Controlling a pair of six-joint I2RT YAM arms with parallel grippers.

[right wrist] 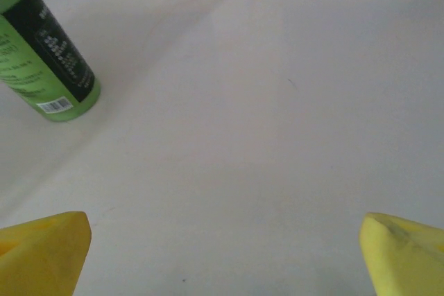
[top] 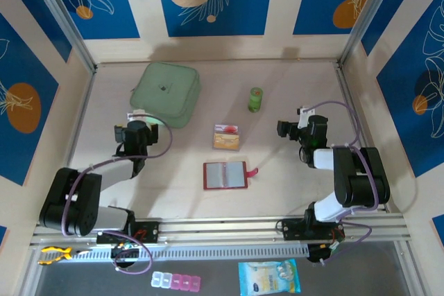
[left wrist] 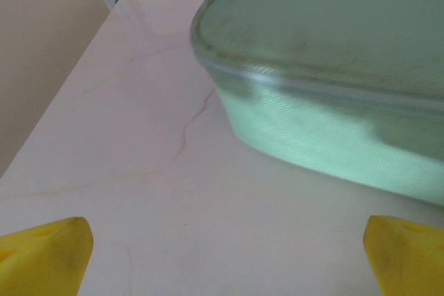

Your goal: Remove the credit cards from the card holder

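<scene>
Top external: small flat red folding card holder (top: 225, 175) lies open mid-surface (top: 277, 192), with a stack of tan and red-white credit cards (top: 227, 138) just off its 12 o'clock. Left end effector (top: 141, 117) at holder's 10, beside pale-green square pouch (top: 166, 91); right end effector (top: 284, 129) at 2. Both released, empty. Can't tell if pockets still hold cards. If so, pin holder with one, slide card out edge-on.

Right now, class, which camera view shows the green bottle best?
Top external: the whole green bottle stands on the table, right of the pale-green pouch. The right wrist view has it close, label and barcode visible, its top cut off. The left wrist view faces the pouch.
</scene>
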